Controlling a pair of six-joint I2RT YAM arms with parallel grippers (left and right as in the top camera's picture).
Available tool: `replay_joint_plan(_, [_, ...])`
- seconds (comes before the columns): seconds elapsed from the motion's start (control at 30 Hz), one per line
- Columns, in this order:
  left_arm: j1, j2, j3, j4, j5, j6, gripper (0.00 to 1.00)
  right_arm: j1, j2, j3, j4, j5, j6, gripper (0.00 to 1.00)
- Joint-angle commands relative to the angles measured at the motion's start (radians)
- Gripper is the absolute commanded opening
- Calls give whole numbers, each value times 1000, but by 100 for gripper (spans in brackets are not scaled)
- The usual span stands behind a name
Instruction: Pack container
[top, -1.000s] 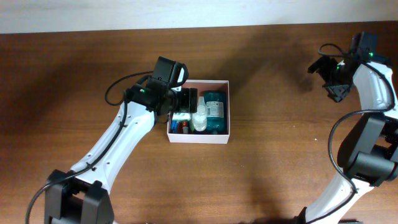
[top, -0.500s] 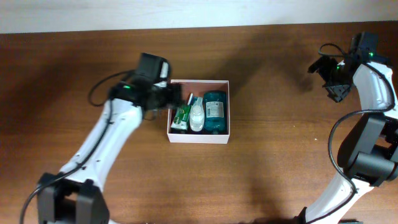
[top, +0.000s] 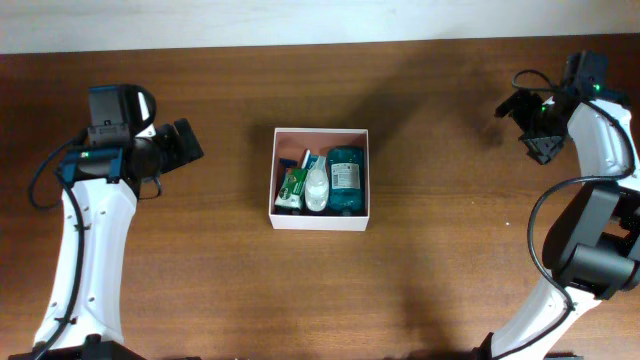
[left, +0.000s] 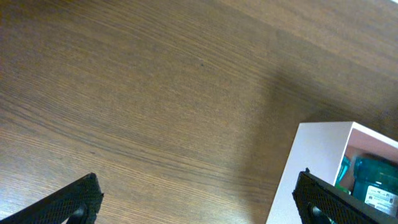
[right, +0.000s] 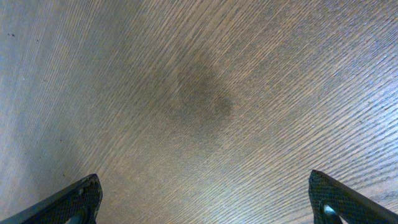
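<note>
The container (top: 357, 135), a square white box with a reddish-brown inside, sits at the table's middle. Inside lie a green-and-white carton (top: 292, 187), a clear bottle (top: 317, 185) and a teal bottle (top: 346, 172). My left gripper (top: 186, 143) hangs open well to the left of the box, with nothing between its fingers. In the left wrist view the container's white wall (left: 311, 162) and the teal bottle (left: 373, 180) show at the lower right, behind the right fingertip (left: 323, 199). My right gripper (top: 522, 110) stands open at the far right, over bare wood.
The wooden table (top: 450, 250) runs to a pale wall edge (top: 300, 20) along the back. The right arm's base (top: 590, 260) stands at the front edge. Only bare wood (right: 199, 93) fills the right wrist view.
My left gripper has pulled back from the container's left side, far to the left, and its jaws have spread wider. The carton now lies uncovered in the box. The right arm has not moved.
</note>
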Motion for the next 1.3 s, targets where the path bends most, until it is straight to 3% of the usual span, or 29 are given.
replay_joint_plan(0.0, [3, -8, 12, 22, 4, -14, 100, -5, -2, 3, 0, 13, -6, 99])
replay_joint_plan(0.8, [3, -8, 12, 17, 3, -14, 99, 13, -7, -2, 0, 13, -6, 99])
replay_joint_plan(1.1, [3, -8, 12, 17, 3, -14, 99, 115, -290, -2, 0, 13, -6, 99])
replay_joint_plan(1.27, [3, -8, 12, 17, 3, -14, 99, 249, -500, -2, 0, 13, -6, 99])
